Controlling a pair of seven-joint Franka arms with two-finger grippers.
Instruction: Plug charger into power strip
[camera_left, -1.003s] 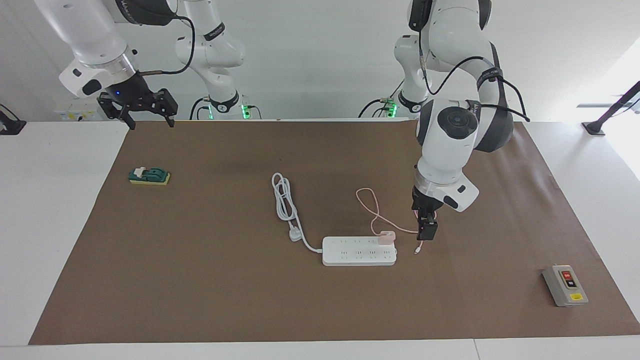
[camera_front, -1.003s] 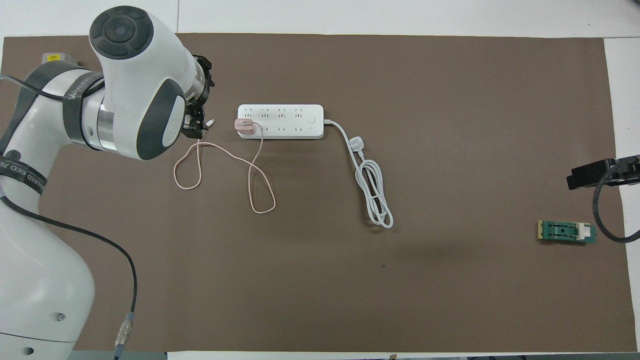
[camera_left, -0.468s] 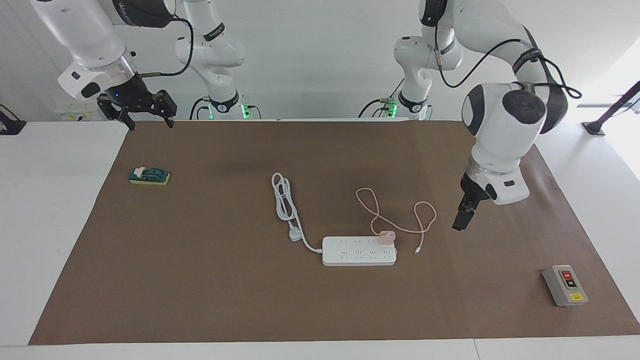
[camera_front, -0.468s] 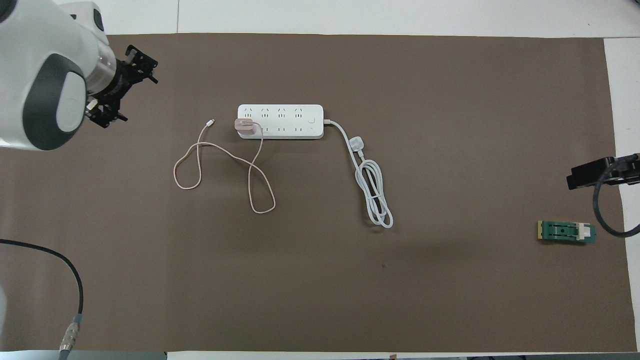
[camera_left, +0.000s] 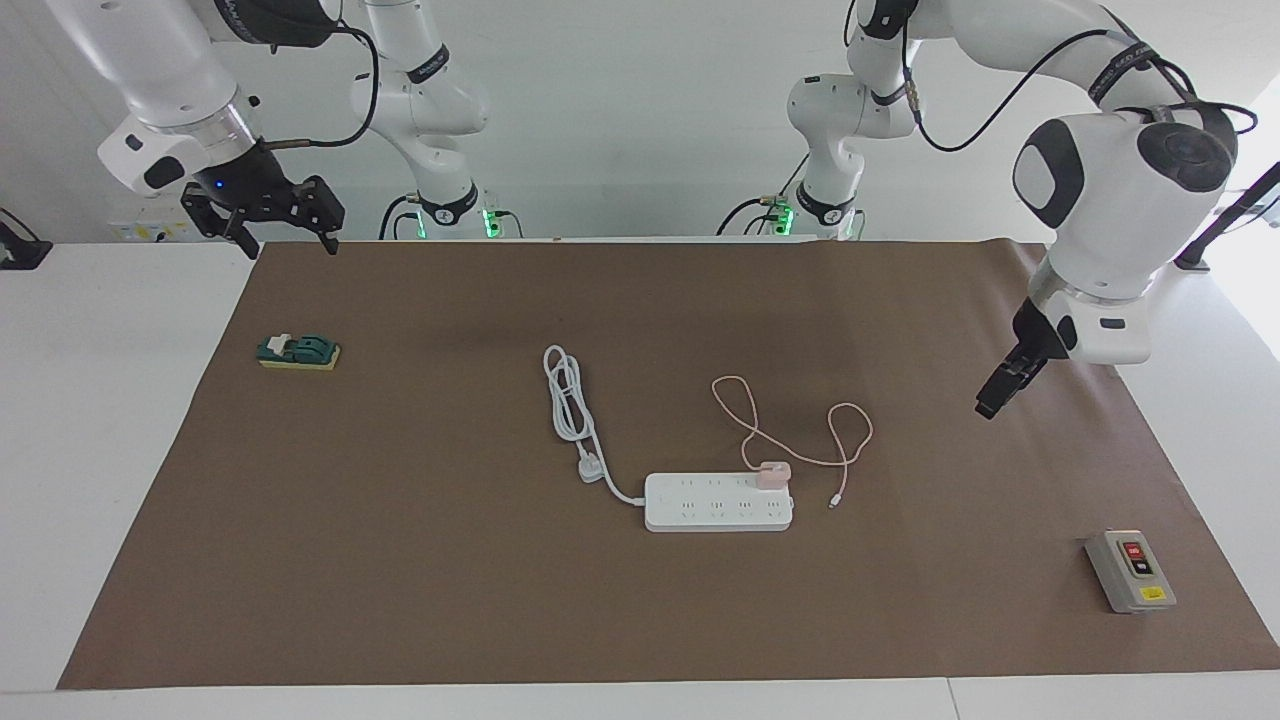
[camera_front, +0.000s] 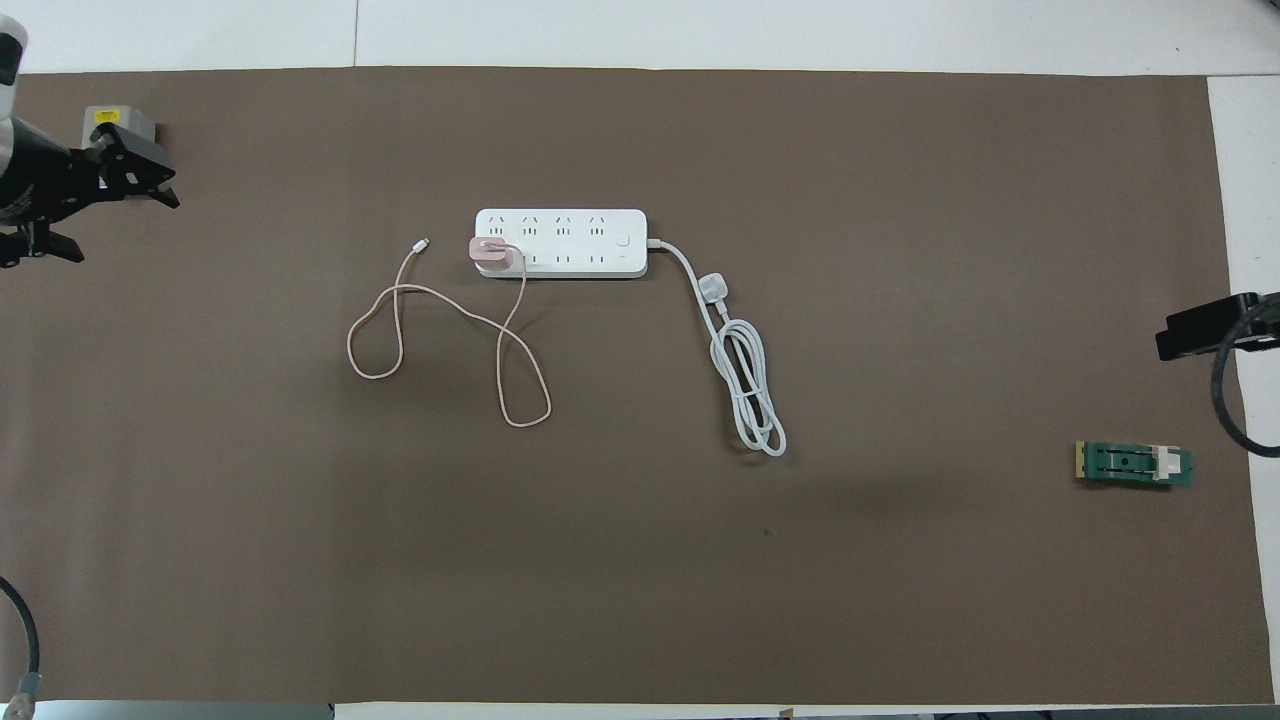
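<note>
The white power strip (camera_left: 718, 502) (camera_front: 560, 243) lies flat in the middle of the brown mat. The pale-pink charger (camera_left: 772, 474) (camera_front: 490, 253) sits upright on the strip's end toward the left arm. Its thin pink cable (camera_front: 520, 425) loops loosely on the mat beside the strip, its free tip lying loose. My left gripper (camera_left: 988, 405) (camera_front: 125, 228) hangs open and holds nothing, in the air over the mat's end toward the left arm, well away from the charger. My right gripper (camera_left: 290, 247) (camera_front: 1200, 330) waits open and raised over the mat's end by its own base.
The strip's thick white cord (camera_left: 572, 410) (camera_front: 745, 385) lies coiled, its three-pin plug loose on the mat. A grey box with red and black buttons (camera_left: 1130, 571) (camera_front: 118, 122) sits at the left arm's end. A green switch on a yellow base (camera_left: 298, 352) (camera_front: 1133, 465) lies at the right arm's end.
The left gripper has drawn away from beside the charger, rising and swinging toward the left arm's end of the table. Charger, cable and strip have not moved. The right gripper barely shifted.
</note>
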